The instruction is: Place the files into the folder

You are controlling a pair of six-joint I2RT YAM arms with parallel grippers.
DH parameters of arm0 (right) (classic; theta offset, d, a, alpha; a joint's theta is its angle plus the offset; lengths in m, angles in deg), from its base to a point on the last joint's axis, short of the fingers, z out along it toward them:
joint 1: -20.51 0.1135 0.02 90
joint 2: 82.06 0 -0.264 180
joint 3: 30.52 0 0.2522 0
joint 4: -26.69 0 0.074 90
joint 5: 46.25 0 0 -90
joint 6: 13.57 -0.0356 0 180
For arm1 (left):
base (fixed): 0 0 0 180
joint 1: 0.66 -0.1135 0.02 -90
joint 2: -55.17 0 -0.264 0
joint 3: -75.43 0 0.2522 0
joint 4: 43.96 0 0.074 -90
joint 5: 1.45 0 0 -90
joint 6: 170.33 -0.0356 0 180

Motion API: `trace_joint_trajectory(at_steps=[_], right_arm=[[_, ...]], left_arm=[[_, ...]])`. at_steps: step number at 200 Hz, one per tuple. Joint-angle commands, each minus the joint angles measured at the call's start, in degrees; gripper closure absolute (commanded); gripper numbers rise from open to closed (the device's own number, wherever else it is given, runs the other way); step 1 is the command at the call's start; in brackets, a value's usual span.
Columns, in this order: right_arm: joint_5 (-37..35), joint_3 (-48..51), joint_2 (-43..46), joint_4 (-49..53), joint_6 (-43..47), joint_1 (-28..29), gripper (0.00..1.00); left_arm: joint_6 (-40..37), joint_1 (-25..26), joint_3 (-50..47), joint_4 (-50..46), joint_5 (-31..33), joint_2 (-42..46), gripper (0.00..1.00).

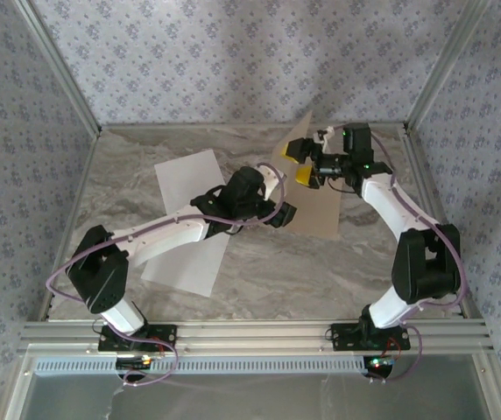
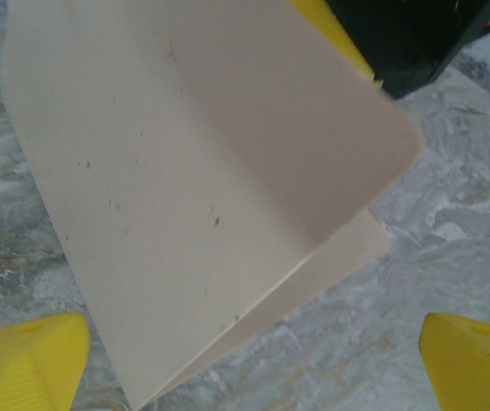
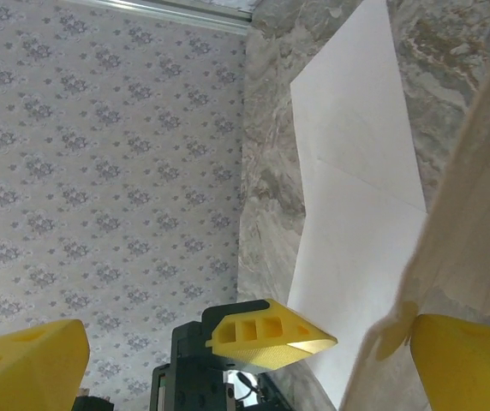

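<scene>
- Grey-veined, marble-look table (image 1: 364, 262): carries every task item on one flat surface within reach of both arms. Count: one.
- Tan cardboard folder (image 1: 325, 210): sits right of centre, toward the far edge. Keeps one leaf flat on the table and the other tilted up, tent-like, resting against a finger of the right gripper. Judged purpose: stands ajar to expose the inside for loading. Count: one folder, two leaves.
- White paper files (image 1: 180, 184): lie flat left of centre, apart from the folder and partly beneath the left arm (image 1: 163, 232). Not yet inside the folder. Overlap in a slight fan, judging by one edge line across the white area in the right wrist view. Count: two.
- Right gripper (image 1: 301, 164): hangs at the raised leaf with jaws spread wide; clamps nothing. Appears to prop the leaf rather than pinch it.
- Left gripper (image 2: 252, 364): hovers over the near corner of the folder with jaws spread wide; holds nothing. Judged position: faces the gap between the leaves rather than the sheets. Count of grippers: two.
- Yellow fingers (image 2: 26, 364): flank the lower corners of each wrist view. Count: two per gripper, four in total.
</scene>
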State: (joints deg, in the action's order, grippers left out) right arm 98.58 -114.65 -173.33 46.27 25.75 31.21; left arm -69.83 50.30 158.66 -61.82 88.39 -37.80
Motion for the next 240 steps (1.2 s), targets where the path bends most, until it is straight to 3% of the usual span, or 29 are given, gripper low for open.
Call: trace_joint_trajectory(at_steps=[1,51,118,148,195,240], right_arm=[[-0.9,-3.3,-1.9,-3.1,-2.9,1.7,0.02],[-2.4,-8.1,-5.5,-1.7,-2.5,4.2,0.02],[-2.8,-10.8,-7.7,-1.0,-2.6,4.6,0.02],[-2.7,-12.0,-8.3,-0.2,-2.1,4.3,0.02],[-2.3,-12.4,-7.7,1.5,-1.0,2.4,0.02],[-2.1,-11.8,-4.9,5.7,1.7,0.3,0.02]], left_arm=[[-1.3,-0.4,0.7,2.6,3.7,1.8,0.05],[1.2,-3.4,-0.6,3.5,5.8,2.6,0.26],[-5.9,-6.8,0.9,4.9,3.3,0.7,0.53],[-7.9,-7.8,2.3,4.7,1.4,-0.7,0.74],[-8.9,-8.8,4.9,5.1,-1.1,-2.8,0.98],[-2.6,-9.3,6.9,5.4,-3.6,-3.1,1.00]])
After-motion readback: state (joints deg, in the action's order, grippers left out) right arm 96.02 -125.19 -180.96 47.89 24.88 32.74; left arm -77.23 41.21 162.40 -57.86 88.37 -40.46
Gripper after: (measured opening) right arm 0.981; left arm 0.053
